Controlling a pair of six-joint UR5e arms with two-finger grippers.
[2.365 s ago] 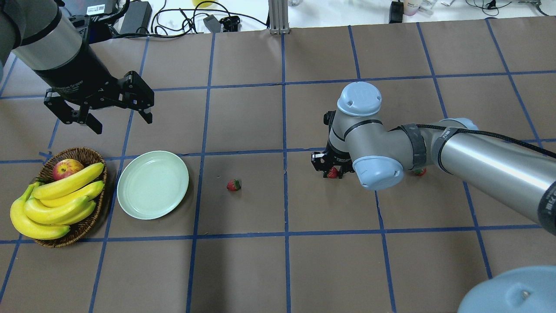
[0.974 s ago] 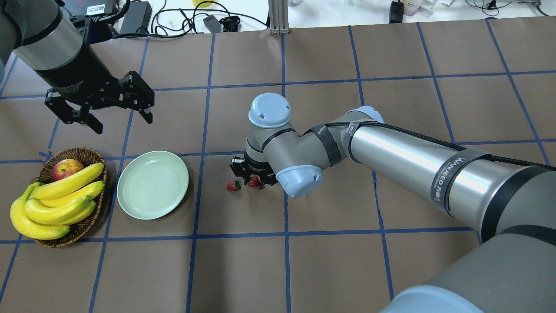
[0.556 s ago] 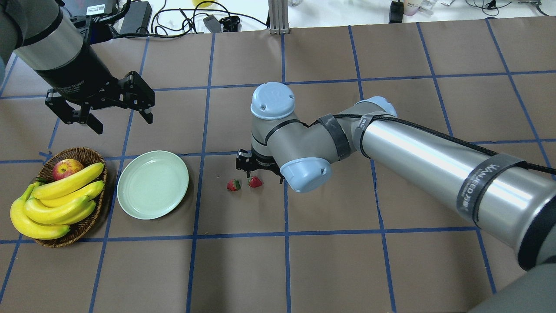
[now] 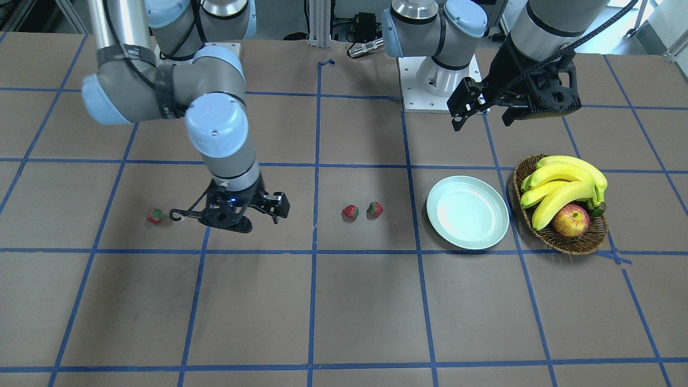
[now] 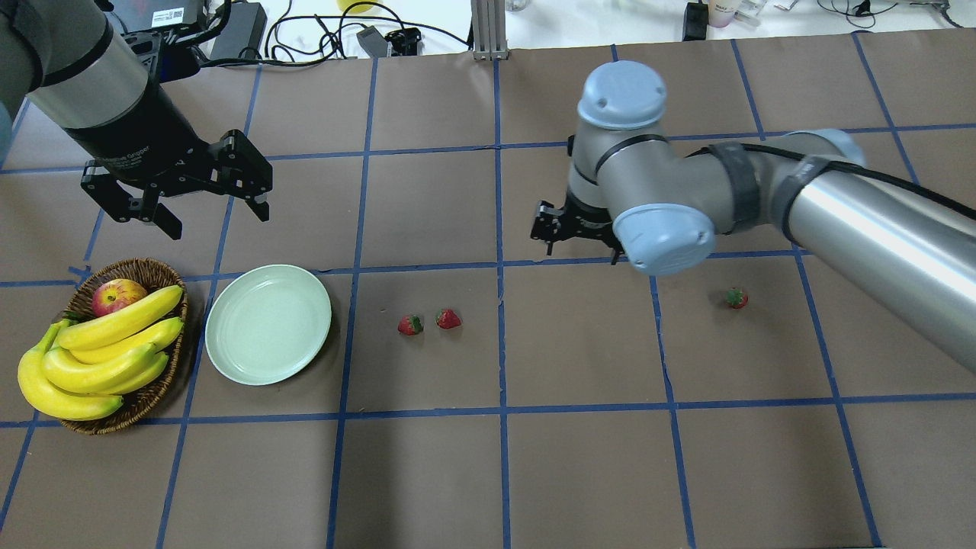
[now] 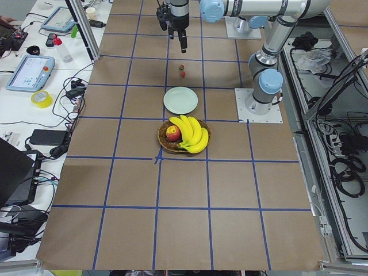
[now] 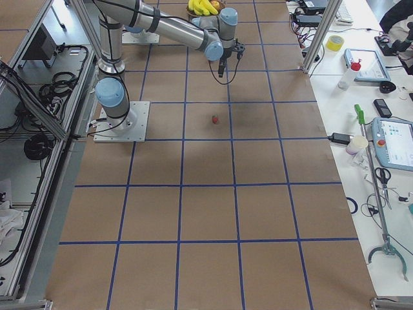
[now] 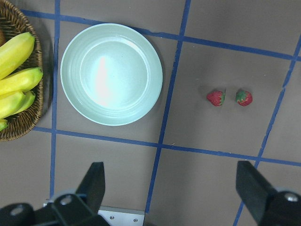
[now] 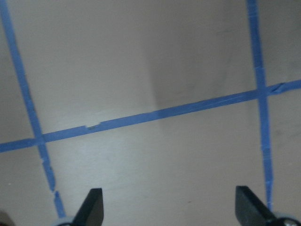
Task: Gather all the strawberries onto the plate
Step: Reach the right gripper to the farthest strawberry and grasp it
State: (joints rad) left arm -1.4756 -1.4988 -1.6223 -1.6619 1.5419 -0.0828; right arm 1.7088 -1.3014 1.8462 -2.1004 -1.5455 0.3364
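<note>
Seen from overhead, the brown paper-covered table (image 5: 427,473), gridded in blue tape (image 5: 499,358), bore a wicker basket (image 5: 145,265) of bananas (image 5: 99,358) at 9 o'clock from the mint plate (image 5: 268,324). Two strawberries (image 5: 410,325) lay bare at its 3 o'clock (a third strawberry (image 5: 736,298) much farther). The left gripper (image 5: 217,221) and right gripper (image 5: 581,255) hovered spread, empty.
</note>
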